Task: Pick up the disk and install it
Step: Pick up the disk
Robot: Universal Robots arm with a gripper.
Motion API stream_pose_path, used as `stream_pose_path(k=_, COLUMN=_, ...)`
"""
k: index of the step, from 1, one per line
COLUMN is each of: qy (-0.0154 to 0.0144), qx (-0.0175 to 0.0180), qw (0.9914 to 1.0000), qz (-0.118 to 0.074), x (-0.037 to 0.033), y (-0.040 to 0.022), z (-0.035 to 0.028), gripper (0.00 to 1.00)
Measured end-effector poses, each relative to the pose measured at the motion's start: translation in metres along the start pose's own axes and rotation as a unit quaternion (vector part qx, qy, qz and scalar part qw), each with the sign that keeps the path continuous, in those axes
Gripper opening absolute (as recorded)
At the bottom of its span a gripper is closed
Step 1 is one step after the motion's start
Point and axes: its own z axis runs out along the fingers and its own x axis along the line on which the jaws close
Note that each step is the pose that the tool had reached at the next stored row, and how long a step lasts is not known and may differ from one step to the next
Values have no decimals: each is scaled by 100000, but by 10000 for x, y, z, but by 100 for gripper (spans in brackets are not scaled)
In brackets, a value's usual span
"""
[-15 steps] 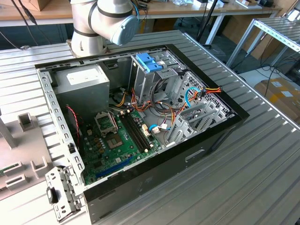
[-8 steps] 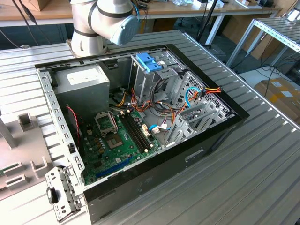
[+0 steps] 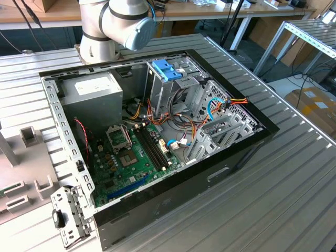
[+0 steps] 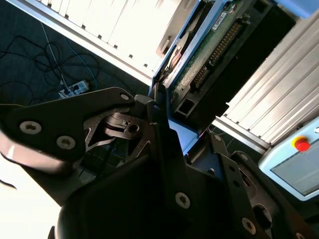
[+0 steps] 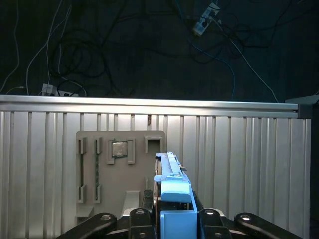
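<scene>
Ribbed aluminium is seen across the table, on which an open black computer case is laid on its side. At the exterior view's left a grey fixture plate is placed beside the case, and a loose metal bracket is laid just beside the case's near left corner. Inside the case, going rightward, a grey power-supply box is set at the far left, a green motherboard is spread nearer, a bright blue bay latch is mounted at the far middle, and grey metal drive cages are fitted at the right. A cardboard box is seen at the exterior view's far right, off the table. The arm is based beyond the case's far edge.

The disk is clamped edge-on between the fingers of the gripper and held in the air. Its green circuit-board face and a row of connector pins are shown in the second wrist view. In the first wrist view the gripper and the disk are seen against the fixture plate, near the table edge, with cables on a dark floor beyond.
</scene>
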Motion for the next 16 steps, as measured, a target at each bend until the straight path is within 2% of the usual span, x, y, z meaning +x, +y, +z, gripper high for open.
stream_pose_path(k=15, qy=1, qx=-2, qw=100000, qz=-4, x=22, y=1, z=-9, gripper=37)
stream_pose_path(k=16, qy=-1, qx=2, qw=100000, qz=-2, x=42, y=1, z=-10, gripper=37)
